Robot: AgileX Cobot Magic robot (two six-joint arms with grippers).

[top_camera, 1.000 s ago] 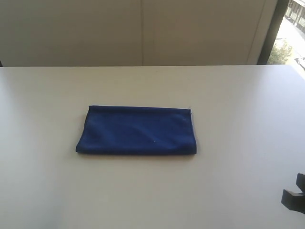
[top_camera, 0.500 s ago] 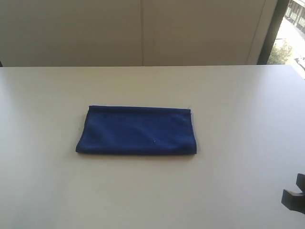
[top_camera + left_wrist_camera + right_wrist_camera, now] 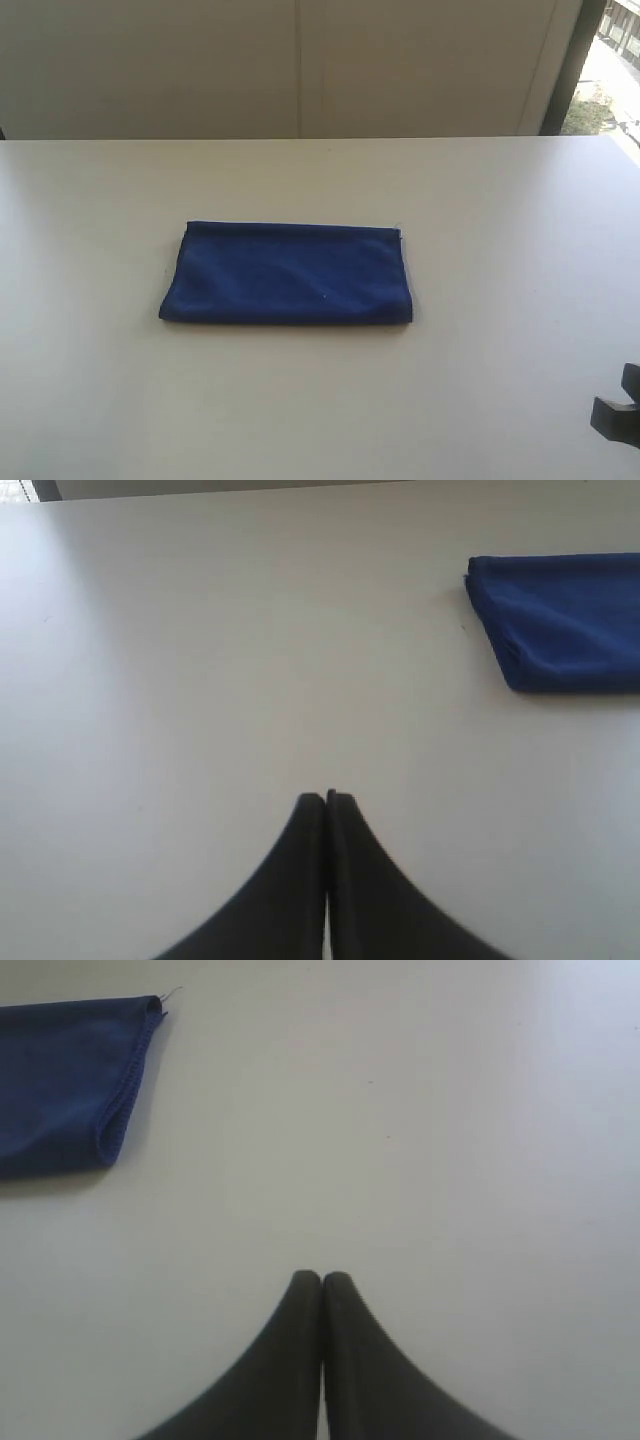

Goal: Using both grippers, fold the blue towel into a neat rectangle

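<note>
Towel (image 3: 288, 273) looks folded flat on counter (image 3: 500, 200). Left end effector (image 3: 326, 798) and right end effector (image 3: 321, 1278) pinched together, empty, well clear; any pull-back shouldn't brush the edges.

exterior view high on near side, facing far wall (image 3: 150, 70); wrist views low over table (image 3: 520, 220), each sharing one blue towel (image 3: 290, 273) end.

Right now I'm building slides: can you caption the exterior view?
Blue towel folded into a flat rectangle, lying on the white table.
</note>
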